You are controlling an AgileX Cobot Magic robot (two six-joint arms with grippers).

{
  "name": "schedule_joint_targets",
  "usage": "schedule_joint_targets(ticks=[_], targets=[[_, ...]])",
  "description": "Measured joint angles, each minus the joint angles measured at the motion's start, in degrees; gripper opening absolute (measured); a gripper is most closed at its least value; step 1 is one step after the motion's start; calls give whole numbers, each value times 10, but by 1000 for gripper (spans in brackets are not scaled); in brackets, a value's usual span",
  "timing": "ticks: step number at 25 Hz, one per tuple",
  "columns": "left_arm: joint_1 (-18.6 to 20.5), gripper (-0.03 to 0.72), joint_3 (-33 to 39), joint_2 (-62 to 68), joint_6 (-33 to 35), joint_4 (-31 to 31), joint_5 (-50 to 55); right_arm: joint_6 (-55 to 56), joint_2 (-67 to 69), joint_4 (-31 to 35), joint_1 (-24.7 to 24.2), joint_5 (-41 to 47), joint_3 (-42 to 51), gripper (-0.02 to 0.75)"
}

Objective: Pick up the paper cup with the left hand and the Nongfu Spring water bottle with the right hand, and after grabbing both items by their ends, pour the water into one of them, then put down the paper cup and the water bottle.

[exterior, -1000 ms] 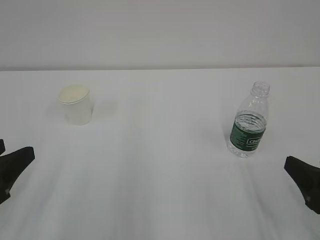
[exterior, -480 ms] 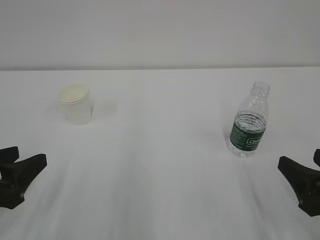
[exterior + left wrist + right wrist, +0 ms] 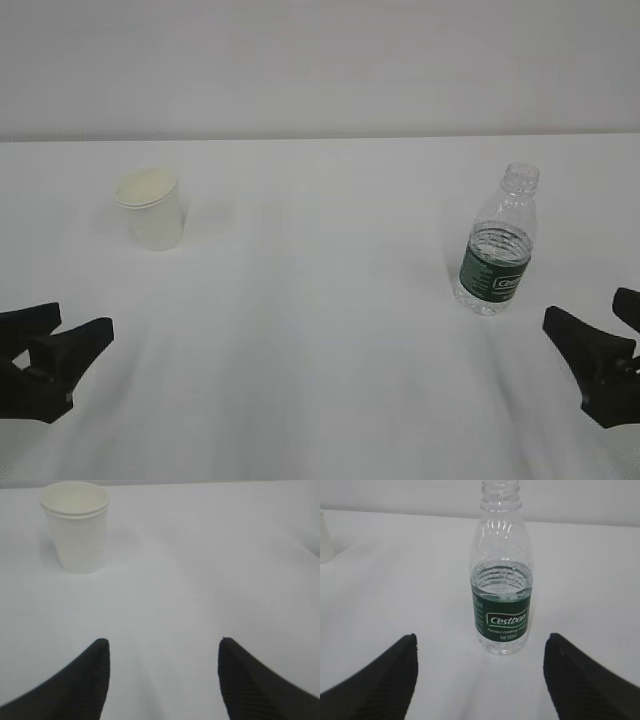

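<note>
The white paper cup (image 3: 150, 210) stands upright at the far left of the table, and in the left wrist view the cup (image 3: 75, 527) is ahead and to the left. My left gripper (image 3: 80, 325) (image 3: 163, 642) is open and empty, low over the table and well short of the cup. The capless C'estbon water bottle (image 3: 497, 245) (image 3: 502, 595), with its green label band, stands upright on the right. Water (image 3: 501, 582) fills it to about the label's top. My right gripper (image 3: 590, 312) (image 3: 481, 637) is open and empty, just short of the bottle, which lines up between the jaws.
Everything rests on a white table (image 3: 320, 330) whose far edge meets a plain pale wall (image 3: 320, 60). A sliver of the cup (image 3: 324, 537) shows at the left edge of the right wrist view.
Both grippers have come further into the exterior view, the left one advancing toward the cup and the right one toward the bottle. Cup and bottle have not moved.
</note>
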Motion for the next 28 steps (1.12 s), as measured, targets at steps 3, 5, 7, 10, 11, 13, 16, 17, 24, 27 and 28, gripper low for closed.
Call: schedule_joint_targets(ticks=[3,5,7,10,11,13,16,17,24,27,28], targets=[[0,486,0,17,0,5,0,-3,31,0,0,-9,0,587],[0,485,-1,21,1,9,-1,-11,46,0,0,-11,0,587],[0,484,-1,21,12,8,-1,-31,55,0,0,-13,0,587],[0,484,-1,21,20,8,-3,-44,56,-6,0,-13,0,587],[0,484,-1,21,21,8,-3,-46,56,-9,0,-13,0,587],[0,485,-1,21,22,4,-3,-48,56,-14,0,-15,0,587],[0,484,-1,21,23,-9,-3,-49,56,-15,0,-15,0,587],[0,484,-1,21,23,-16,-3,-49,56,-18,0,-15,0,587],[0,561,-6,21,24,-34,-3,-49,56,-29,0,-15,0,587],[0,617,-7,21,25,-46,-4,-49,56,-29,0,-15,0,587],[0,624,-7,21,25,-50,-4,-49,56,-29,0,-15,0,587]])
